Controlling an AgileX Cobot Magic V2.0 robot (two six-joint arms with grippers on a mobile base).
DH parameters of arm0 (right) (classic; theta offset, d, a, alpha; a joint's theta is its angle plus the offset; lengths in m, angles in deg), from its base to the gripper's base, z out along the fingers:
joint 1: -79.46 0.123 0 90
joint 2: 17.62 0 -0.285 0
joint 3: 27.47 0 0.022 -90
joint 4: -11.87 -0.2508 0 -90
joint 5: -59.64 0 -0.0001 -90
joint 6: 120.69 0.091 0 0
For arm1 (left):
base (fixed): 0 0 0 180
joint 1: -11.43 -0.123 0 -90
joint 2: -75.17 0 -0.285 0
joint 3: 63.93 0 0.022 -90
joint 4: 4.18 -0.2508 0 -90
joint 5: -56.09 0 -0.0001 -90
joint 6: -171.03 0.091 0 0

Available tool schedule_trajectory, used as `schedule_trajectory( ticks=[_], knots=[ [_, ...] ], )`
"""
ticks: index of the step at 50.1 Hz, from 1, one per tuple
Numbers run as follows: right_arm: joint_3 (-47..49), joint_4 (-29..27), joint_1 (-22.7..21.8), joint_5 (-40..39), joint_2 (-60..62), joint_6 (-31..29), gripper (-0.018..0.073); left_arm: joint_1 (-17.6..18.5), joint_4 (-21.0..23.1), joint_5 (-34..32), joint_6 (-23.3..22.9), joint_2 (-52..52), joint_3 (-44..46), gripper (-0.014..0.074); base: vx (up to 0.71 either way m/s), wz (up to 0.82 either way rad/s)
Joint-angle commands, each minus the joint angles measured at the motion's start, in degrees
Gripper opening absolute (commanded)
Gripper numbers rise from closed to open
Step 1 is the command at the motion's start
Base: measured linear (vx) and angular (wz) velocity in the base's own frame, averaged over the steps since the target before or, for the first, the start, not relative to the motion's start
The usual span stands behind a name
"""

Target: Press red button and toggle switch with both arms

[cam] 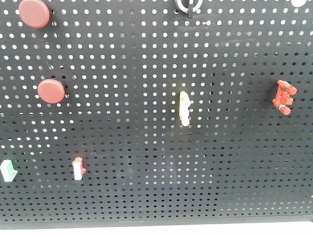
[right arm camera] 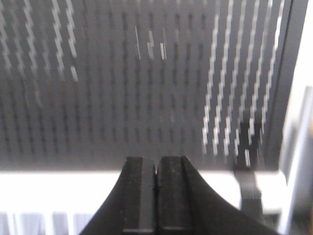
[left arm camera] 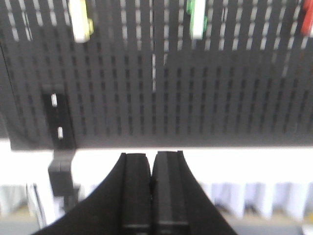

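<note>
1. Black perforated panel [cam: 234, 161] fills the front-facing view. All controls are mounted on its face.
2. The upper red button [cam: 34, 13] is round and sits at the top left corner of the panel, partly cut by the frame edge.
3. The lower red button [cam: 51, 91] is round and sits on the left side, below the upper red button and apart from it.
4. The red toggle switch [cam: 284, 97] sits on the right side of the panel, near the height of the lower red button and well apart from both buttons.
5. The yellow-and-white rocker switch [cam: 185, 108] is at the panel centre, between the lower red button and the red toggle switch.
6. The red-and-white switch [cam: 78, 169] and the green-and-white switch [cam: 8, 170] are at the lower left, side by side but apart.
7. The round control [cam: 189, 6] at the top edge is cut by the frame, so its type cannot be told.
8. The left hand [left arm camera: 152, 161] has its 2 black fingers pressed together with nothing between them. It sits below the panel's lower edge, apart from the panel. A yellow switch [left arm camera: 80, 19] and a green switch [left arm camera: 197, 19] sit high above it.
9. The right hand [right arm camera: 156, 166] has its 2 fingers pressed together and holds nothing. It sits below the panel's lower edge, near the panel's right border. This view is blurred.
</note>
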State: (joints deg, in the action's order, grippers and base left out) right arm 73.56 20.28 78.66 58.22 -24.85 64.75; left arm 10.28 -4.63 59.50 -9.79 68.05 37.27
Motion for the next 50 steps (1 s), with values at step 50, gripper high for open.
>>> schedule_trajectory(
  ticks=[50],
  knots=[
    [48.85, -1.41, -0.01, -5.72, -38.69, 4.91, 0.0000, 0.13, -10.17, 4.84, -8.70, -32.95, 54.47, 0.0001, 0.00, 0.00]
  ],
)
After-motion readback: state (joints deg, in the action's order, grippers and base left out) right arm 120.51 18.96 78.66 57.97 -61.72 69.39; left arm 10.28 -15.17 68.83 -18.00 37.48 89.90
